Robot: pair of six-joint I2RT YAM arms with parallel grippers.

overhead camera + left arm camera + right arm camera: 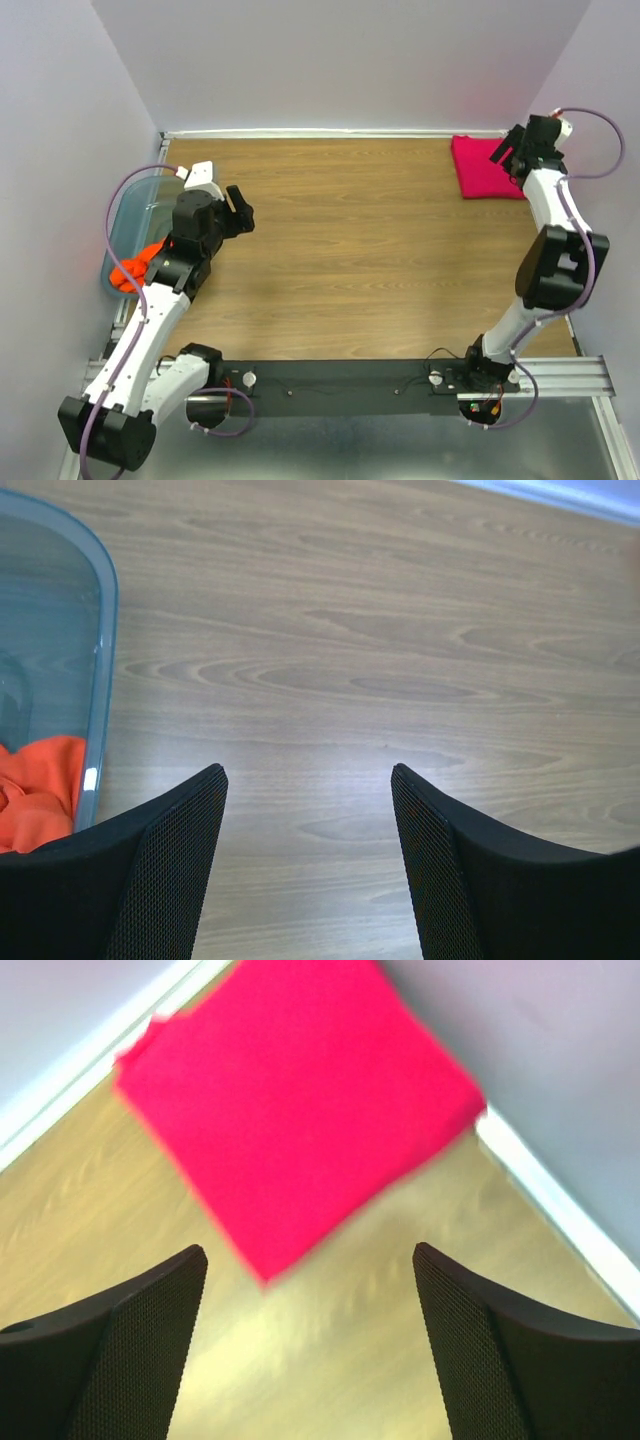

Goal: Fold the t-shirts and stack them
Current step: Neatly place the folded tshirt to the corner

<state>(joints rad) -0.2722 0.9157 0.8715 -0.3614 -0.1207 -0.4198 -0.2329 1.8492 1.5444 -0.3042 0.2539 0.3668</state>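
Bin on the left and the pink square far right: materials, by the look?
Bin: probably plastic, translucent blue-grey, with a smooth, glossy rim. Pink shirt: soft cloth, matte with no sheen, folded flat with slightly uneven edges.

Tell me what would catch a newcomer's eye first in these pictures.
The magenta-pink t-shirt stands out first, folded into a neat square in the far right corner of the table, with the right hand hovering open at its edge. Next comes the bright orange t-shirt, crumpled in the translucent bin at the left edge, near the open left hand.
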